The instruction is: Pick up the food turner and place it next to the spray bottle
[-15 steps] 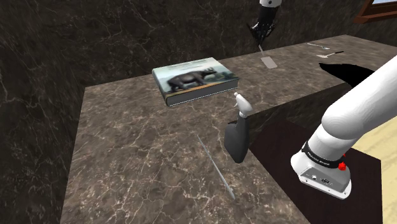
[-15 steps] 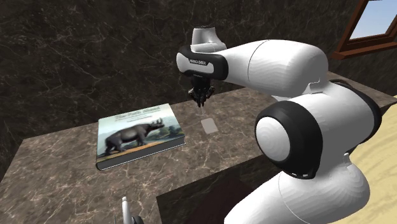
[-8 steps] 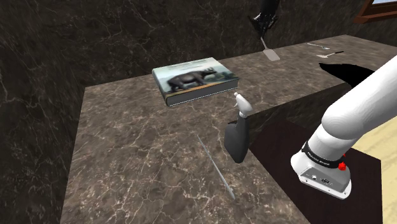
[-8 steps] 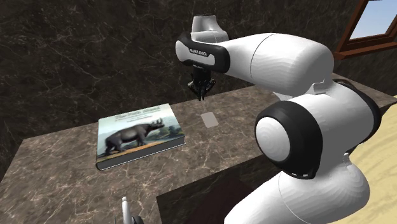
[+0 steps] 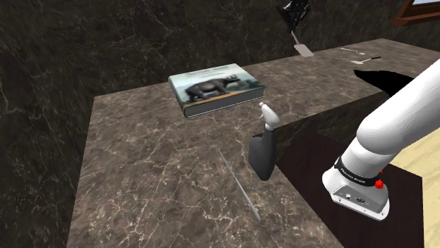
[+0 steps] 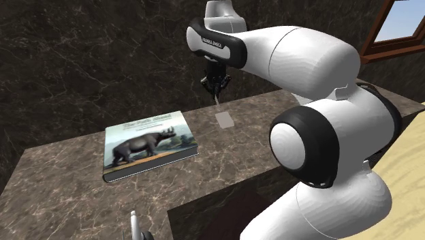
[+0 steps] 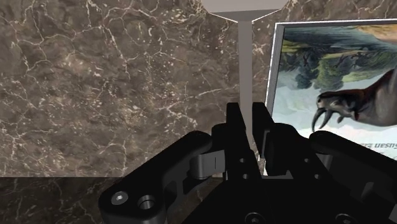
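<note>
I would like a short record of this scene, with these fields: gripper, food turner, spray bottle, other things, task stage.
gripper: the gripper is shut on the turner's thin handle, high over the counter
food turner: the food turner hangs blade down, off the counter
spray bottle: the spray bottle stands at the counter's front edge, far from the turner
other things: a book lies flat, rhino on its cover
task stage: turner lifted, not yet beside the bottle

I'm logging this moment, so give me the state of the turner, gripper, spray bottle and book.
food turner, clasped by its handle, blade hanging down.
gripper, shut on the food turner.
spray bottle, standing upright on the counter.
book, closed, lying flat, cover up.
</note>
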